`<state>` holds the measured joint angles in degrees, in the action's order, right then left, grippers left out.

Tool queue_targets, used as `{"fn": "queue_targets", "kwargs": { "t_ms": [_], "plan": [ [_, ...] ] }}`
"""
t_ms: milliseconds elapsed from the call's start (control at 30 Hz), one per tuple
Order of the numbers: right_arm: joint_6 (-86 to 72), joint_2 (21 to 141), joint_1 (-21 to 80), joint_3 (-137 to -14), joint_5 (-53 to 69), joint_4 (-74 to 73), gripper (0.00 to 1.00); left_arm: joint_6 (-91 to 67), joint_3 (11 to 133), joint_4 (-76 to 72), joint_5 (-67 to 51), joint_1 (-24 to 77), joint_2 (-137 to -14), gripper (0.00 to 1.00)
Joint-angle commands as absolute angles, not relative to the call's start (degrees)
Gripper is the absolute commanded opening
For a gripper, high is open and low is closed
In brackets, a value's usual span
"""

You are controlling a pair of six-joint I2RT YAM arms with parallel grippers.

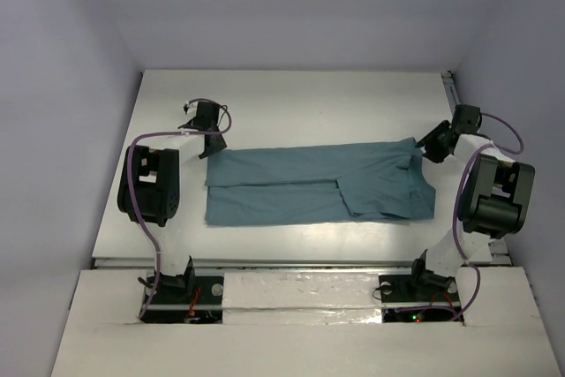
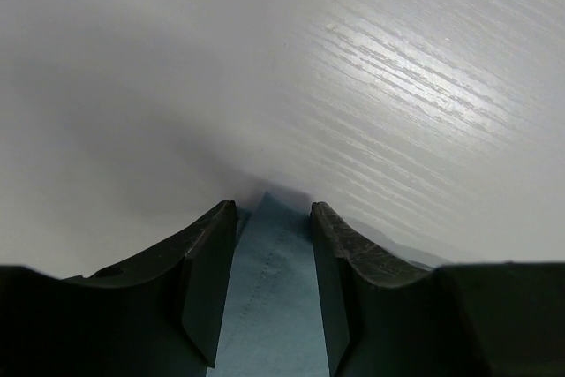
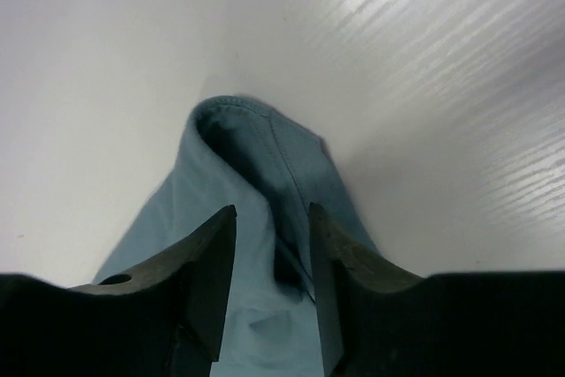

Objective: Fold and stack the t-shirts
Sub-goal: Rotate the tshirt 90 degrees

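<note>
A teal t-shirt (image 1: 318, 187) lies flat on the white table (image 1: 291, 103), folded into a long strip running left to right, with a sleeve flap near its right end. My left gripper (image 1: 209, 149) stands at the strip's far left corner. In the left wrist view its jaws (image 2: 272, 207) are apart, open, with the cloth corner (image 2: 269, 306) lying flat between them. My right gripper (image 1: 425, 146) is at the far right corner. Seen from the right wrist, it (image 3: 272, 214) stands open over a raised, hemmed fold of the shirt (image 3: 256, 147).
Pale walls close in the table on the left, back and right. A metal rail (image 1: 291, 262) runs along the near edge in front of the arm bases. Another rail (image 1: 452, 86) sits at the far right corner. Bare tabletop lies beyond the shirt.
</note>
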<state>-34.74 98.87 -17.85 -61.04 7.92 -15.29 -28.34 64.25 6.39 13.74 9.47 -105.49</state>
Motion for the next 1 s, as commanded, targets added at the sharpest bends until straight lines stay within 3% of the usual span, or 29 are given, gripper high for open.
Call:
{"fn": "queue_targets", "kwargs": {
  "t_ms": [0, 400, 767, 800, 967],
  "plan": [
    [-33.3, 97.3, -18.4, -64.7, 10.0, -13.7, 0.46, -26.6, 66.5, 9.1, 15.4, 9.4, -102.7, 0.37],
    [-31.6, 110.0, -18.4, -78.0, 19.3, -16.3, 0.38, -24.8, 71.3, 10.3, 14.7, 16.6, -104.5, 0.39],
    [-31.2, 110.6, -18.4, -74.6, 19.2, -16.0, 0.31, -26.4, 74.3, 10.0, 11.7, 17.8, -110.7, 0.39],
    [-31.2, 110.7, -18.4, -74.5, 19.3, -15.8, 0.23, -26.6, 74.2, 9.9, 11.1, 17.8, -111.5, 0.39],
    [-32.4, 110.1, -18.4, -74.4, 17.5, -15.8, 0.06, -28.0, 72.9, 9.3, 9.5, 16.1, -112.9, 0.39]
  ]
}}
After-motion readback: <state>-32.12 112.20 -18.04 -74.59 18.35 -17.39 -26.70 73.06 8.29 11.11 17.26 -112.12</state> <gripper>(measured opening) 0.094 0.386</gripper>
